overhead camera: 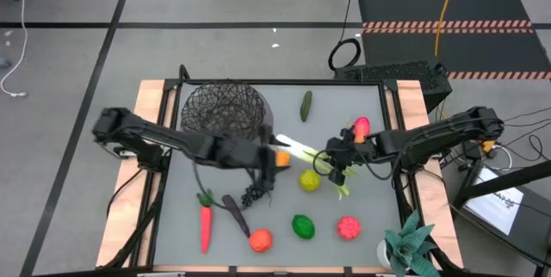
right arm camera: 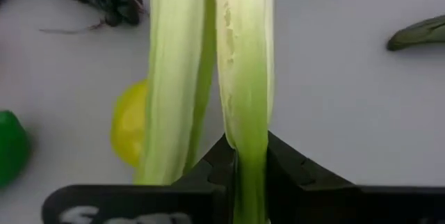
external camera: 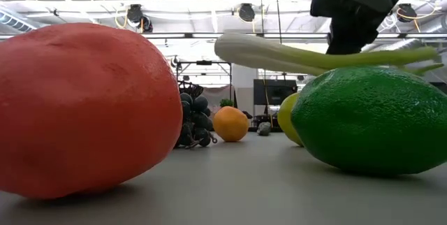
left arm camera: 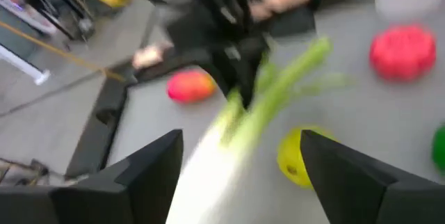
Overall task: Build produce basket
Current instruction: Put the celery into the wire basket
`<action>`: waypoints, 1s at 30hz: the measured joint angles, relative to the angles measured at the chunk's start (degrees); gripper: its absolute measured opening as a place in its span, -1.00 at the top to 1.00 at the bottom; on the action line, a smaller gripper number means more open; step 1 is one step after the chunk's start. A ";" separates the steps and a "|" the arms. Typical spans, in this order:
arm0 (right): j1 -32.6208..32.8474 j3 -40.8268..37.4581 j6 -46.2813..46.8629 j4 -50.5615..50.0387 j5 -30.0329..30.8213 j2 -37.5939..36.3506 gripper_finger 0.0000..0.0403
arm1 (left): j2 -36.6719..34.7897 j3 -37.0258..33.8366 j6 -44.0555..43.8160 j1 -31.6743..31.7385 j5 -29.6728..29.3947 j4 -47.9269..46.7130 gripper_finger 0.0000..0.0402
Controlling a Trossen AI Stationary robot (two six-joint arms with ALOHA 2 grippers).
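Grey bench (overhead camera: 370,161) seen from above, two dark arms meeting near its middle over a white-green leek (overhead camera: 303,150) held off the surface. Right tool (overhead camera: 337,163) clamped on the green leaf end, one leaf pinched between its fingers in the right wrist view (right arm camera: 245,147). Left tool (overhead camera: 274,158) at the white bulb end, fingers spread wide on either side of the bulb (left arm camera: 208,182) and apart from it in the left wrist view. Looks like a handover between arms, the leek carried by the right tool alone.

Wire basket (overhead camera: 225,109) at the far left of the bench, just beyond the left arm, no produce visible inside. Scattered on the bench: grapes (overhead camera: 255,193), carrot (overhead camera: 205,225), eggplant (overhead camera: 235,212), orange (overhead camera: 260,240), lime (overhead camera: 302,225), yellow-green apple (overhead camera: 309,180), pink-red fruit (overhead camera: 348,227), cucumber (overhead camera: 306,106), mango (overhead camera: 361,126).

To do this step well: keep the right grip firm on the thin leaves, since the heavy bulb end may sag or swing; move the left tool clear without brushing the bulb; then carry high over the basket rim before lowering.

Hard to make out: left wrist view blurred; basket interior partly covered by the left arm; low view blocked by a large red fruit (external camera: 84,106) and the lime (external camera: 374,117).
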 joint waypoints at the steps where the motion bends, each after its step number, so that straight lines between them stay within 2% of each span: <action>1: -0.32 0.00 0.40 0.78 -0.74 0.32 0.80 | 2.30 2.02 0.24 -0.20 -0.66 -1.86 -0.48; 8: -1.36 0.00 2.86 3.22 -6.44 0.67 0.80 | 14.95 11.51 9.30 -1.25 -2.62 -3.53 -0.62; 13: -1.32 0.00 6.42 4.92 -9.62 0.67 0.80 | 20.44 13.43 20.63 -2.61 -3.70 -0.26 -0.58; 17: -1.32 0.00 7.40 7.31 -9.70 0.67 0.80 | 24.51 13.46 30.70 -3.20 -9.38 8.17 -0.45; 21: -1.25 0.00 7.46 7.92 -9.72 0.67 0.80 | 26.25 13.46 37.56 -3.21 -12.57 10.51 -0.29; 30: -0.93 0.00 7.33 8.31 -9.68 0.67 0.80 | 25.52 13.46 38.96 -3.25 -14.76 10.11 0.23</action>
